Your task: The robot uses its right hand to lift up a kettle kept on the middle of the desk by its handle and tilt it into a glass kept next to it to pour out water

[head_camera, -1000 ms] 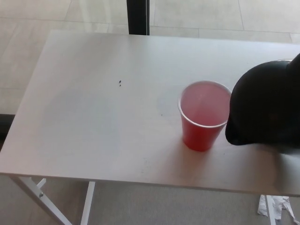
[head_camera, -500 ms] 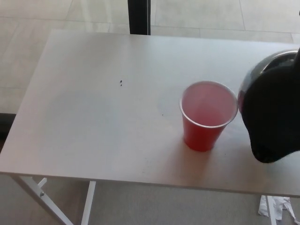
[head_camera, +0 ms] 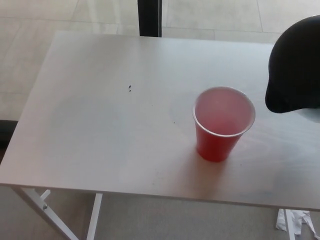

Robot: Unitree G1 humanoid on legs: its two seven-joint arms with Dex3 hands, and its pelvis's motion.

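At right edge of frame: black kettle (head_camera: 295, 65) raised, right of red cup (head_camera: 223, 122) on white desk (head_camera: 100, 125) | hands: hidden, grip unreadable | step: pouring | next: bring spout over cup rim, tilt.

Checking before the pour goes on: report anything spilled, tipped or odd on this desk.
No spill shows. The red cup stands upright on the white desk, with dry surface around it. Only oddities: a tiny dark speck left of the cup, and crumpled paper on the floor at the lower right corner.
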